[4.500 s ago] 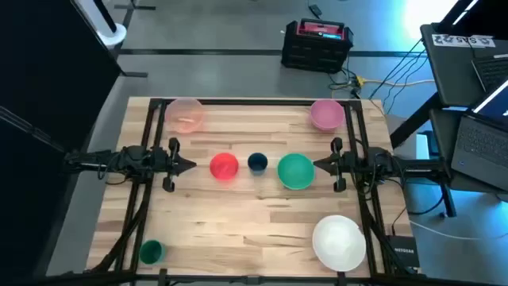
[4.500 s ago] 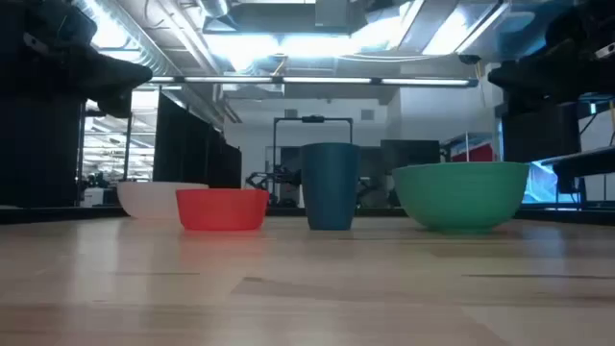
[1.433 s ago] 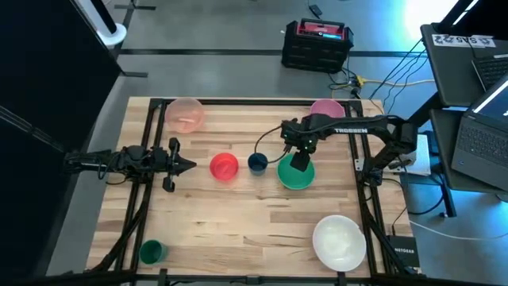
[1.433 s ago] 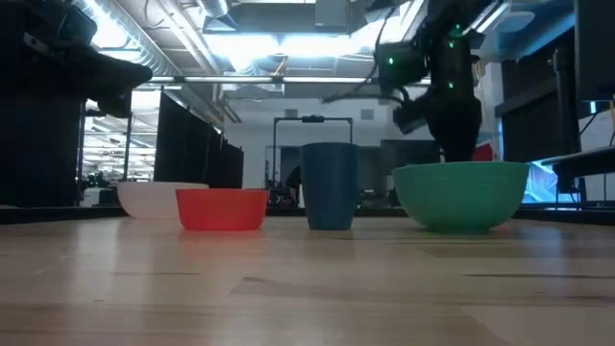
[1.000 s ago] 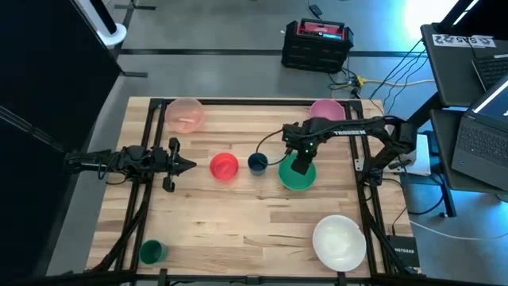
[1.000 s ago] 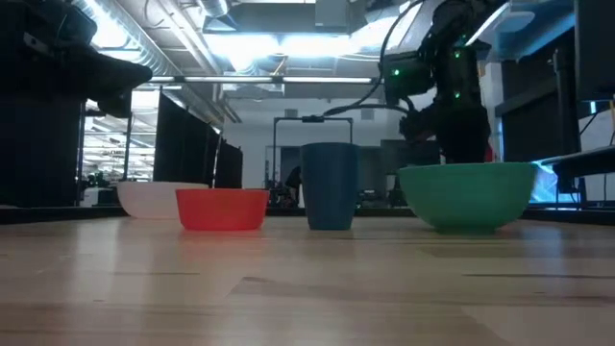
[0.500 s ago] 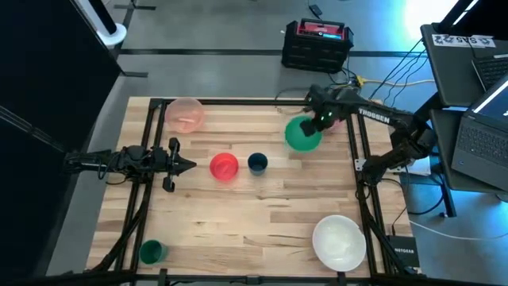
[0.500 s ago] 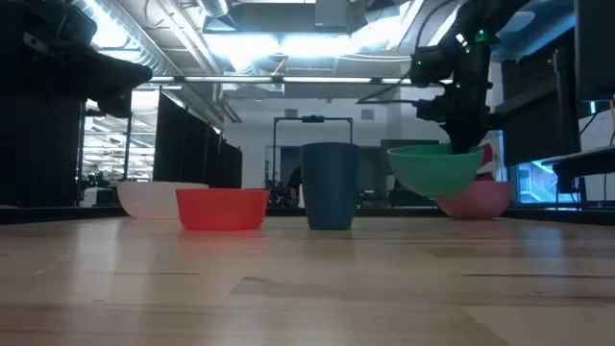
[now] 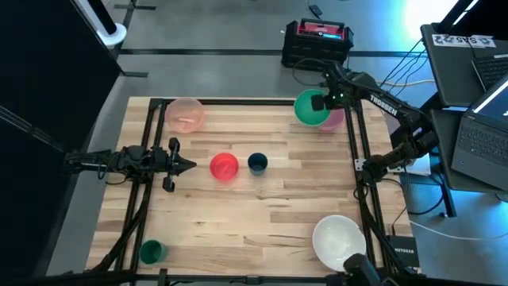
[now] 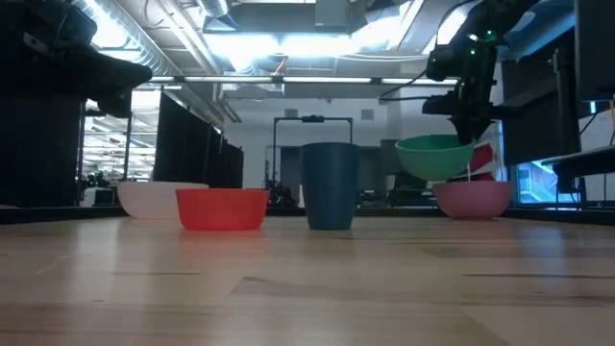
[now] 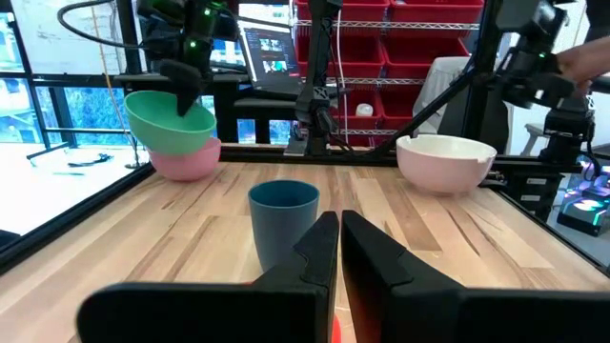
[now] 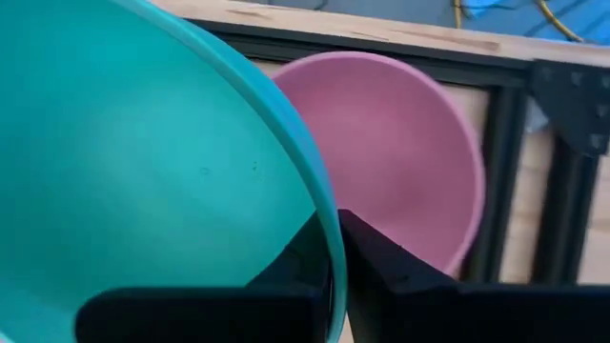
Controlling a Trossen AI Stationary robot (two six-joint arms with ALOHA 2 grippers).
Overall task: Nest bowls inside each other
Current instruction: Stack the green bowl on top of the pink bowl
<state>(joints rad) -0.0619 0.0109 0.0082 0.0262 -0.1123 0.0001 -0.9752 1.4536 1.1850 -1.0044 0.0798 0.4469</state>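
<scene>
High view: right claw (image 9: 324,101) pinches the rim of the large green bowl (image 9: 310,109) and carries it clear of the tabletop (image 9: 262,214), overlapping the pink bowl (image 9: 334,120) at the far right corner. Left claw (image 9: 188,165) waits closed, well to the left of the pink bowl, pointing at the red bowl (image 9: 225,167) and the small dark blue cup (image 9: 257,163). The peach-pink bowl (image 9: 185,114) sits at the far left corner, the large white bowl (image 9: 339,241) at the near right, the small green bowl (image 9: 151,252) at the near left.

Low view: the green bowl hangs tilted just above the pink bowl (image 10: 472,199), apart from it.

Left wrist view: the left claw's fingers (image 11: 319,250) are pressed together; beyond them stands the dark blue cup (image 11: 283,222), with the green bowl (image 11: 172,122) held over the pink bowl (image 11: 187,159).

Right wrist view: fingers (image 12: 376,262) clamp the green rim; the pink bowl (image 12: 391,152) lies open beneath.

Step in hand: seating green inside pink. Judged best practice: centre the green bowl over the pink one, level it, lower until it rests, then release, since a tilted release could leave it perched on the rim or nudge the pink bowl.
</scene>
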